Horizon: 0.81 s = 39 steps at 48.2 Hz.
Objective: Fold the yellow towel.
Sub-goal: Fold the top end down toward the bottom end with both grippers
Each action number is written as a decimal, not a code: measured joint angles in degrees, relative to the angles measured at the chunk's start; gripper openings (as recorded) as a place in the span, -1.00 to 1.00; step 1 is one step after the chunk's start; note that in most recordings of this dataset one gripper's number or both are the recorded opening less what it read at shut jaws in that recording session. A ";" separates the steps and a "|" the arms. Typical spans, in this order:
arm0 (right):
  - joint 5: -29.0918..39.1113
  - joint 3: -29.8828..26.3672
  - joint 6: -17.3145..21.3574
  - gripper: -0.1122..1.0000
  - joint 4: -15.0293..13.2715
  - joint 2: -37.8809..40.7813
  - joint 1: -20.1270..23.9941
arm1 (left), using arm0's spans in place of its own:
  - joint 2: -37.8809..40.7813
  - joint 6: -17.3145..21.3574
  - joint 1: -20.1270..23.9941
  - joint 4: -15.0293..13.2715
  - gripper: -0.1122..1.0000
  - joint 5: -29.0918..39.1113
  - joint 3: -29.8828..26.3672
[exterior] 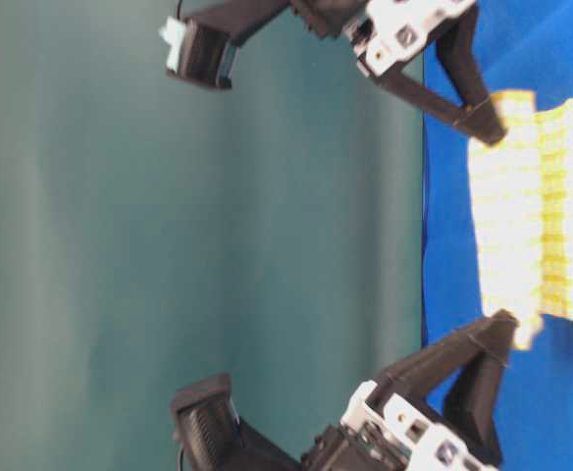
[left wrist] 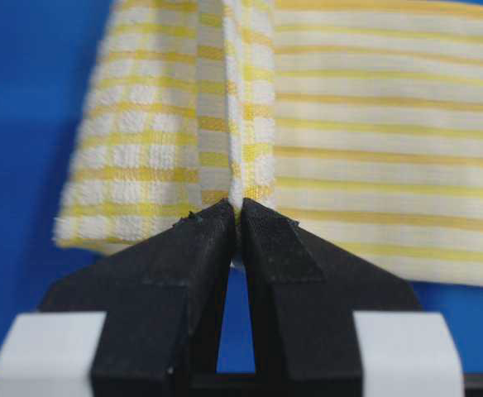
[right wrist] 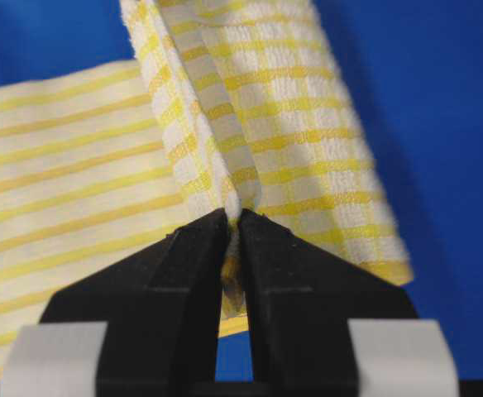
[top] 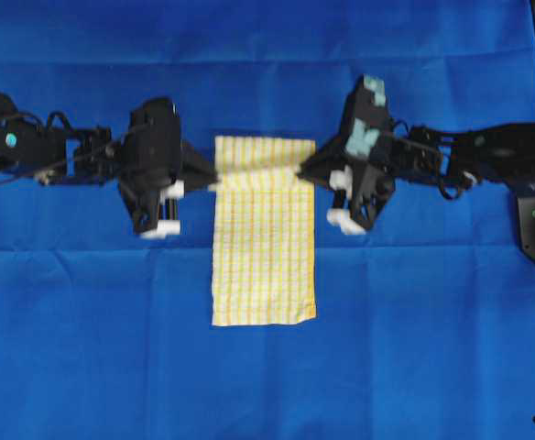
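A large plain blue cloth (top: 84,348) covers the table; teal backdrop (exterior: 169,245) behind

The towel (top: 264,247) lies in the middle, on the big cloth (top: 84,348). The left gripper (top: 214,175) is at its left edge. The right gripper (top: 302,170) is at its right edge.

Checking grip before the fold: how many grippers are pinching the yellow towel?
2. The left gripper pinches the yellow towel's left edge; the right gripper pinches its right edge, both near the far end.
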 measured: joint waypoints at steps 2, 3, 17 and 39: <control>-0.18 0.26 0.70 -0.70 0.26 -0.18 1.76 | -0.09 -0.88 -1.49 0.00 -0.74 0.09 0.00; -0.18 0.26 0.88 -0.70 0.44 -0.18 2.55 | 0.00 -1.23 -2.20 0.00 -0.74 0.09 0.00; -0.53 0.35 1.05 -0.70 4.04 -0.09 11.43 | 0.00 -5.01 -9.84 0.00 -0.74 0.00 -0.35; -0.26 -0.53 1.05 -0.70 4.66 1.41 17.05 | 2.02 -5.27 -15.29 -0.09 -0.74 0.26 -2.37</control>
